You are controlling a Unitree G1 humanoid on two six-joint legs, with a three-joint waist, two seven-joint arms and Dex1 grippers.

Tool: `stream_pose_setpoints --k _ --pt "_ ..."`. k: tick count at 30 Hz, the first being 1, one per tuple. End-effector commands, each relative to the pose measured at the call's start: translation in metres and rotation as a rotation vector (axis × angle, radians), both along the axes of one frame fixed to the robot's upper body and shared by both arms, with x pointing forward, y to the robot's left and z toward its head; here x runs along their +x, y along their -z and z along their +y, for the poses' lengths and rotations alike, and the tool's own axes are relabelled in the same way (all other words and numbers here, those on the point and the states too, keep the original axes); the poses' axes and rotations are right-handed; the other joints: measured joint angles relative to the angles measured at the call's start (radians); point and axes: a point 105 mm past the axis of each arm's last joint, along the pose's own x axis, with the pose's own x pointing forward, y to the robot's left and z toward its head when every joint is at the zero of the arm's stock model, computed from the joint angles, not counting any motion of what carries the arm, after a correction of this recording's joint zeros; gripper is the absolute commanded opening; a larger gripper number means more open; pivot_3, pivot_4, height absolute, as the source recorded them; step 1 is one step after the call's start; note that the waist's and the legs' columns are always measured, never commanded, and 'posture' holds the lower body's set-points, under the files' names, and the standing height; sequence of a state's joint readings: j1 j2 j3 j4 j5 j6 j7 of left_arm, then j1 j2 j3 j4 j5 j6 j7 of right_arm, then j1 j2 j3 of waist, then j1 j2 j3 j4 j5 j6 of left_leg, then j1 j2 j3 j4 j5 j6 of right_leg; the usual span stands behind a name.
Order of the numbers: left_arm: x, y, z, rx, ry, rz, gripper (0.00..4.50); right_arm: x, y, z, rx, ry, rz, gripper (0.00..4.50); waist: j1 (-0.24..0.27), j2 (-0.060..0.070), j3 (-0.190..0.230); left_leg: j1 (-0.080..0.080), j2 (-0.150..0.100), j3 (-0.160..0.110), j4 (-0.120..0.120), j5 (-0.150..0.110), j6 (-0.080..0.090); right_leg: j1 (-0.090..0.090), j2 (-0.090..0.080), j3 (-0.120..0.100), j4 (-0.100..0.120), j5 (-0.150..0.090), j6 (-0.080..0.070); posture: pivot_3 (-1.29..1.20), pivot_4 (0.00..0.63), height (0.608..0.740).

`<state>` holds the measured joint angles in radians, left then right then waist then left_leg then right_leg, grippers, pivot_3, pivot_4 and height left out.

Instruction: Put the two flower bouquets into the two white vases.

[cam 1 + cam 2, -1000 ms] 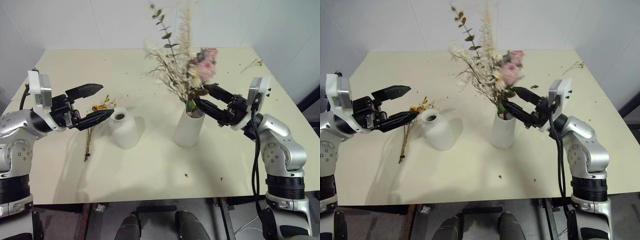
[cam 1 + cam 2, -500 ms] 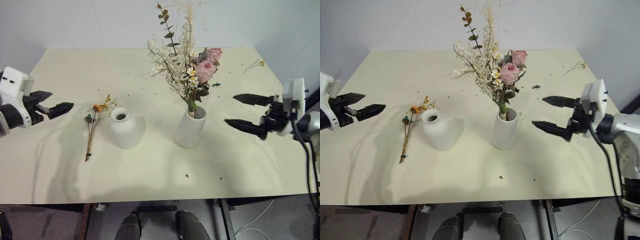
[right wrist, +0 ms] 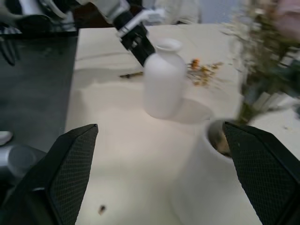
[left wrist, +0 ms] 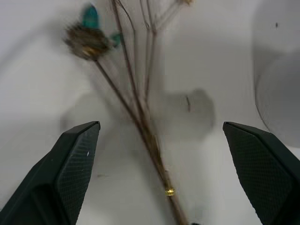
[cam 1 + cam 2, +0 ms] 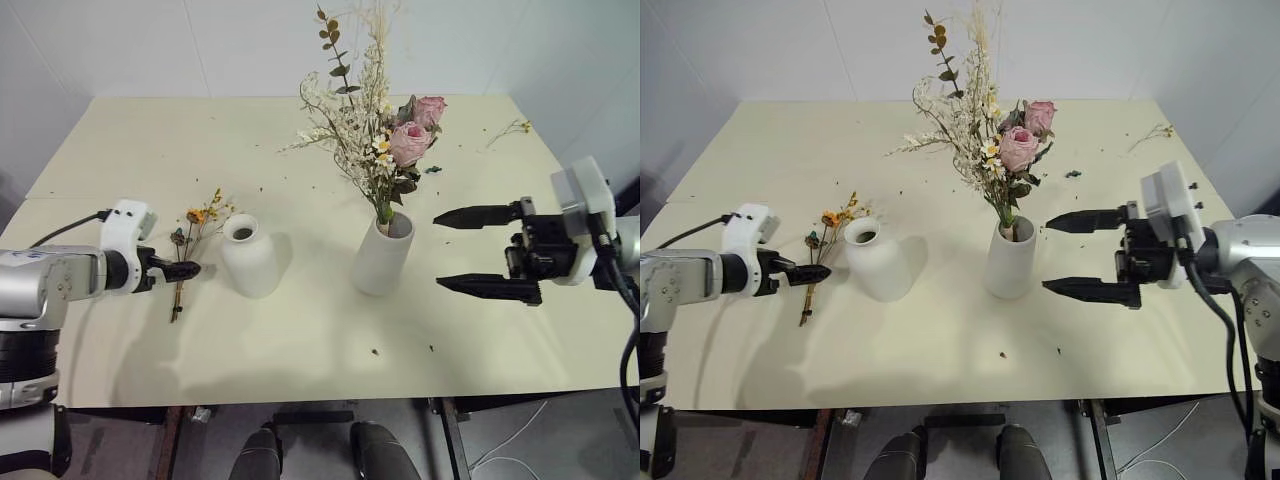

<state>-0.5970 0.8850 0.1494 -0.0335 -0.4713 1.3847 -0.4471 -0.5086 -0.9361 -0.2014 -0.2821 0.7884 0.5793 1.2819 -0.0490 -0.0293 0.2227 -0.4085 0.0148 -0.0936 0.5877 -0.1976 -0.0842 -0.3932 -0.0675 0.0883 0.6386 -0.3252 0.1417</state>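
Cream table (image 5: pixel 300 340): the small bouquet (image 5: pixel 190 245) is laid flat just beside the short vase (image 5: pixel 248 257). It is straddled by the wide-spread left gripper (image 4: pixel 161 164). Thin, brittle, light stems are best pinched low. The right gripper (image 5: pixel 478 250) is held wide, empty, near the tall vase (image 5: pixel 380 255) with the big bouquet (image 5: pixel 375 140).

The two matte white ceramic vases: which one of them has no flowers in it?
The shorter rounded white vase with the narrow neck: its mouth is bare. The taller white cylinder vase on its right holds the big bouquet with pink roses.
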Motion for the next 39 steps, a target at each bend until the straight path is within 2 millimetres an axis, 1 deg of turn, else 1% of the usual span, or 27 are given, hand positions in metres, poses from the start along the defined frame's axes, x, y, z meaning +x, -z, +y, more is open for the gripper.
stream_pose_setpoints --k 1,4,6,8,10,13,21,23,25,27,29,31,33,35,36,37,39 --pt "0.002 -0.001 -0.008 0.013 0.013 0.004 4.50 -0.009 -0.008 0.008 0.012 -0.039 -0.044 4.48 0.002 0.000 0.000 0.000 0.000 0.000 0.000 0.000 0.000 0.000 0.000 0.000 0.000 0.000 0.000 0.00 0.150 0.740" --pt "0.000 0.010 -0.010 0.018 0.020 0.048 4.50 -0.011 -0.006 0.011 0.022 -0.051 -0.036 4.48 0.003 0.000 0.000 0.000 0.000 0.000 0.001 0.000 0.000 0.000 0.000 0.000 0.000 0.000 0.000 0.00 0.150 0.740" --pt "-0.001 0.013 -0.007 0.032 0.022 0.062 4.50 -0.013 -0.006 0.013 0.026 -0.068 -0.049 4.48 0.004 0.000 0.000 0.000 0.000 0.000 0.001 0.000 0.000 0.001 0.000 0.000 0.000 0.000 0.000 0.00 0.150 0.740" --pt "0.000 0.013 -0.004 0.040 0.016 0.057 4.11 -0.014 -0.006 0.015 0.027 -0.074 -0.067 4.50 0.004 0.000 0.000 0.000 0.000 0.000 0.001 0.000 0.000 0.001 0.000 0.000 0.001 0.000 0.000 0.00 0.150 0.740" --pt "0.000 0.014 -0.001 0.046 0.013 0.060 3.58 -0.014 -0.007 0.015 0.039 -0.075 -0.097 4.50 0.004 0.000 0.000 0.000 0.000 0.000 0.002 0.000 0.000 0.001 0.000 0.000 0.001 0.000 0.000 0.00 0.150 0.740" --pt "0.000 0.017 0.003 0.052 0.005 0.066 2.58 -0.012 -0.007 0.013 0.068 -0.068 -0.139 4.50 0.006 0.000 0.000 0.000 0.000 0.000 0.002 0.000 0.000 0.001 0.000 0.000 0.001 0.000 0.000 0.00 0.150 0.740" --pt "-0.001 0.021 0.009 0.055 -0.019 0.059 0.05 -0.007 -0.004 0.012 0.083 -0.065 -0.124 4.50 0.014 0.000 0.000 0.000 0.000 0.000 0.002 0.000 0.000 0.001 0.000 0.000 0.000 0.000 0.000 0.00 0.150 0.740" --pt "0.001 0.018 0.011 0.053 -0.035 0.043 0.02 -0.005 -0.005 0.012 0.094 -0.057 -0.125 4.50 0.016 0.000 0.000 0.000 0.000 0.000 0.002 0.000 0.000 0.001 0.000 0.000 0.001 0.000 0.000 0.00 0.150 0.740" --pt "0.011 0.006 0.017 0.054 -0.079 -0.042 0.02 -0.004 -0.006 0.012 0.105 -0.057 -0.112 4.50 0.017 0.000 0.000 0.001 0.000 0.000 0.002 0.000 0.000 0.001 0.000 0.000 0.001 0.000 0.000 0.00 0.150 0.740" --pt "0.021 -0.012 0.020 0.015 -0.128 -0.151 0.02 -0.001 -0.009 0.013 0.123 -0.050 -0.111 4.50 0.019 0.000 0.000 0.001 0.000 0.000 0.003 0.000 0.000 0.001 0.000 0.000 0.001 0.000 0.000 0.00 0.150 0.740" --pt "0.029 -0.032 0.015 -0.066 -0.112 -0.291 0.02 0.001 -0.010 0.012 0.131 -0.040 -0.110 4.50 0.020 -0.001 0.000 0.000 0.000 0.000 0.004 0.000 0.000 0.001 0.000 0.000 0.003 0.001 0.000 0.00 0.150 0.740" --pt "0.033 -0.050 0.014 -0.118 -0.086 -0.425 0.02 0.003 -0.010 0.010 0.135 -0.028 -0.104 4.50 0.022 -0.001 -0.001 0.000 0.000 0.000 0.004 0.000 0.000 0.001 0.000 0.000 0.003 0.001 0.000 0.00 0.150 0.740" --pt "0.032 -0.071 0.013 -0.161 -0.035 -0.599 0.02 0.006 -0.011 0.006 0.147 -0.007 -0.101 4.50 0.021 -0.001 -0.001 0.000 0.000 0.000 0.004 0.000 0.000 0.001 -0.001 0.000 0.002 0.001 0.001 0.00 0.150 0.740" --pt "0.025 -0.090 0.008 -0.221 0.025 -0.763 0.02 0.010 -0.011 0.002 0.158 0.023 -0.107 4.50 0.020 -0.001 -0.001 0.000 0.000 0.001 0.004 0.000 -0.001 0.001 -0.001 0.000 0.001 0.001 0.001 0.00 0.150 0.740" --pt "0.023 -0.095 0.006 -0.239 0.046 -0.810 0.02 0.012 -0.011 0.000 0.162 0.033 -0.109 4.50 0.021 -0.001 -0.001 0.000 0.000 0.001 0.004 0.000 -0.001 0.001 -0.001 0.000 0.001 0.001 0.001 0.00 0.150 0.740" --pt "0.017 -0.105 -0.002 -0.299 0.104 -0.876 0.02 0.013 -0.013 -0.002 0.182 0.048 -0.125 4.50 0.022 -0.001 -0.001 0.000 0.000 0.001 0.004 0.000 -0.001 0.001 -0.001 0.000 0.001 0.001 0.001 0.00 0.150 0.740" --pt "0.009 -0.118 -0.010 -0.388 0.175 -0.970 0.02 0.015 -0.015 -0.006 0.216 0.066 -0.140 4.50 0.022 -0.001 -0.001 0.000 0.000 0.001 0.004 0.000 -0.001 0.001 -0.001 0.000 0.001 0.001 0.001 0.00 0.150 0.740"
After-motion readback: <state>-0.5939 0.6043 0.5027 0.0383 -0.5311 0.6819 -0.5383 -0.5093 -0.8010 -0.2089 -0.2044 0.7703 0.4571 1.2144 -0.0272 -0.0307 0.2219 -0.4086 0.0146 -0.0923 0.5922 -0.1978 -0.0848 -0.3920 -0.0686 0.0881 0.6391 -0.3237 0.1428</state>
